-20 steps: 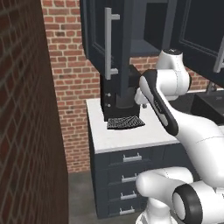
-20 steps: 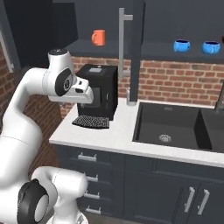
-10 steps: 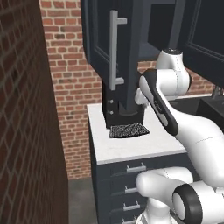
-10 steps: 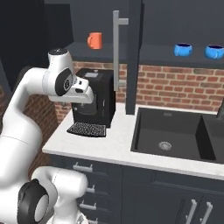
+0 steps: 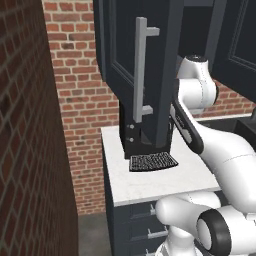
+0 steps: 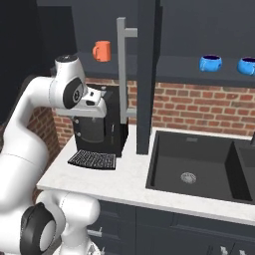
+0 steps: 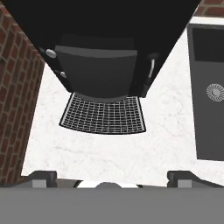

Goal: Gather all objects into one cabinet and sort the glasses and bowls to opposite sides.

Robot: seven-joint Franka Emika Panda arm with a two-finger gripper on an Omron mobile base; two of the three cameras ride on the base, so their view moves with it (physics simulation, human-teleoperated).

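Observation:
An orange handled cup [image 6: 102, 50] stands on the left of the open cabinet's shelf [image 6: 169, 67]. Two small bright-blue bowls [image 6: 211, 63] [image 6: 246, 65] sit on the same shelf far to the right. The dark cabinet door [image 6: 147, 74] hangs open, edge-on, with its long grey bar handle [image 6: 121, 64]; another open door, further left, stands in front of the arm in the left base view [image 5: 155, 65]. My gripper [image 7: 112, 179] is open and holds nothing, looking down on the coffee machine [image 7: 98, 65] and white counter [image 7: 109, 148], well below the shelf.
A black coffee machine [image 6: 99, 130] with a mesh drip tray [image 6: 92, 159] stands on the counter under the door. A dark sink [image 6: 191, 167] lies to its right. A brick wall [image 5: 30, 130] closes the left side.
Both base views have shifted and the cabinet door and coffee machine look larger, so the base has driven nearer. The arm keeps its pose and the gripper stays open.

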